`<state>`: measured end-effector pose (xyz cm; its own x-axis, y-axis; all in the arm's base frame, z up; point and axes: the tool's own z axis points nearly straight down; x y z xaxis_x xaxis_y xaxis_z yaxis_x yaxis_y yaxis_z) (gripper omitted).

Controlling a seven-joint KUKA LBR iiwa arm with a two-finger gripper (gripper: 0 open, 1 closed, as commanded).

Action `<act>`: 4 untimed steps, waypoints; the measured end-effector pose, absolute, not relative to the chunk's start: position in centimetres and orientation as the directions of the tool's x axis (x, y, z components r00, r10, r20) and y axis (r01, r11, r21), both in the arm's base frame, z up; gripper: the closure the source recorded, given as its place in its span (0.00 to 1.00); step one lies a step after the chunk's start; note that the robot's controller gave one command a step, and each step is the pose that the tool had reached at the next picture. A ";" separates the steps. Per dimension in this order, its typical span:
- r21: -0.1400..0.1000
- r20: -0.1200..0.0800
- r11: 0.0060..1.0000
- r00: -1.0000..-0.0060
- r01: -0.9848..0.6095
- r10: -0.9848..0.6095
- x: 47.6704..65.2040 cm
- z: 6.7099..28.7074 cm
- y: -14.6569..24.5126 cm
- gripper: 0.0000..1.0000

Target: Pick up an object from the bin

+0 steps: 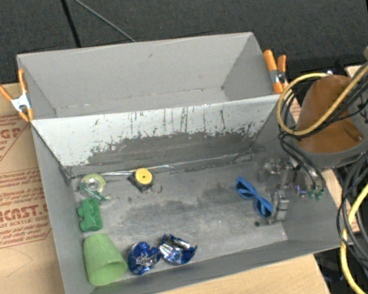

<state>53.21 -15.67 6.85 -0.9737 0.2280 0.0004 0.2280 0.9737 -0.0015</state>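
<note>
The claw [277, 204] hangs low at the 3 o'clock side of the grey bin [144, 73], close above the floor and near the right wall, with the cabled arm coming in behind it from 3 o'clock. From the camera view we cannot tell whether it is released or clenched, and we see nothing gripped in it. Just beside it, at its 9 o'clock, lies a blue bent strip-like thing [253, 195]; it looks to touch the claw's lower end, though we cannot be sure of contact. This is the nearest thing and, in our judgement, the likeliest one to be picked. The rest lies well apart on the 9 o'clock side of the bin: a small yellow disc [143, 177] and a pale ring-shaped piece [93, 186] toward 10 o'clock, a green toy figure [90, 215] at 9 o'clock, a pale green cup [104, 259] on its side at 8 o'clock, and two blue crumpled wrappers [161, 253] at 7 o'clock. We judge the task not yet done: everything rests on the bin floor, so closing on a thing and lifting it remain.
</note>
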 end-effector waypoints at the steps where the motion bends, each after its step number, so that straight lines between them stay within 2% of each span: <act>1: -0.001 -0.002 0.974 -0.974 0.228 0.228 53.3 6.9 -15.7 1.00; 2: 0.000 -0.003 0.974 -0.974 0.228 0.228 53.4 9.2 -15.6 1.00; 3: 0.000 -0.010 0.974 -0.974 0.228 0.228 53.6 17.5 -15.6 1.00; 4: 0.001 -0.006 0.974 -0.974 0.228 0.228 53.7 20.1 -15.6 1.00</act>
